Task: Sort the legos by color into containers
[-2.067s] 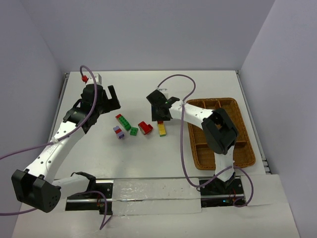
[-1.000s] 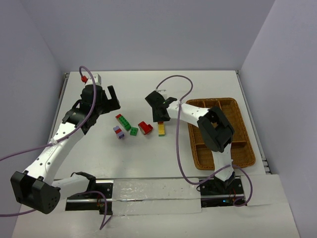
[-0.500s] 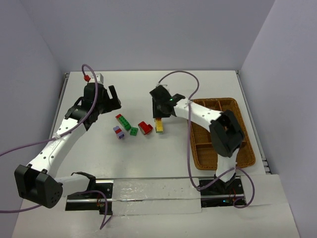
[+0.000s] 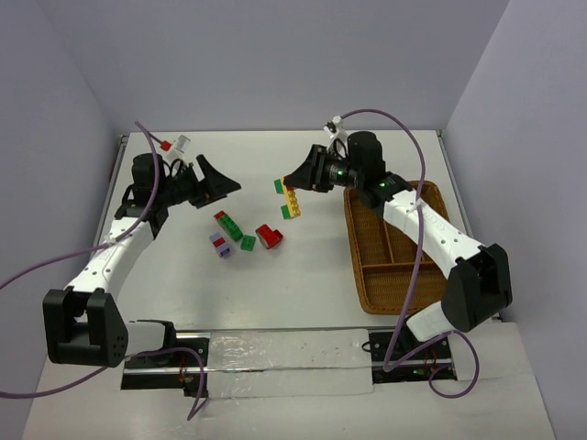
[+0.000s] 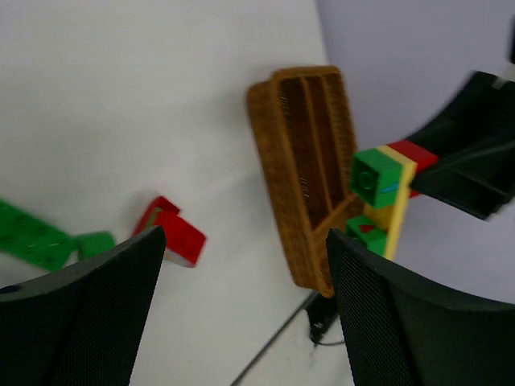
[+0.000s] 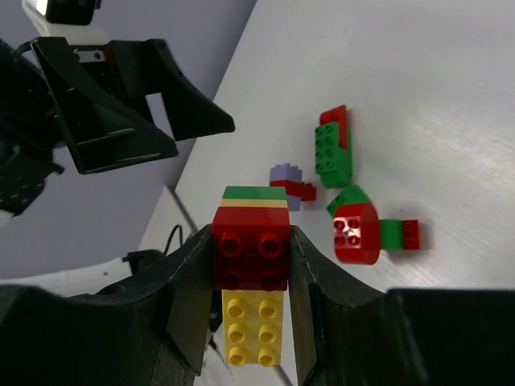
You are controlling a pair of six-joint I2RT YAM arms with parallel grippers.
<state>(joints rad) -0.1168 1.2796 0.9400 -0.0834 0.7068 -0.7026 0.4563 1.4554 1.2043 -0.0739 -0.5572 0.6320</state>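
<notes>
My right gripper (image 4: 298, 181) is shut on a stack of red, yellow and green legos (image 4: 288, 198), held in the air left of the wicker tray (image 4: 442, 213). In the right wrist view the stack (image 6: 251, 273) sits between the fingers (image 6: 189, 293). On the table lie a green-and-red brick (image 4: 227, 225), a purple/red brick (image 4: 219, 244), a small green brick (image 4: 248, 243) and a red brick (image 4: 269, 236). My left gripper (image 4: 213, 188) is open and empty, raised above the table left of the held stack. In the left wrist view the stack (image 5: 382, 185) hangs in front of the tray (image 5: 278, 173).
The tray's compartments look empty in the top view. The loose bricks also show in the right wrist view (image 6: 330, 149). The red brick (image 5: 173, 233) lies between the left fingers' view and the tray. Walls close the table at the back and sides.
My right gripper has lifted the red, yellow and green stack off the table and tilted up and back. My left gripper has turned to point right toward it.
</notes>
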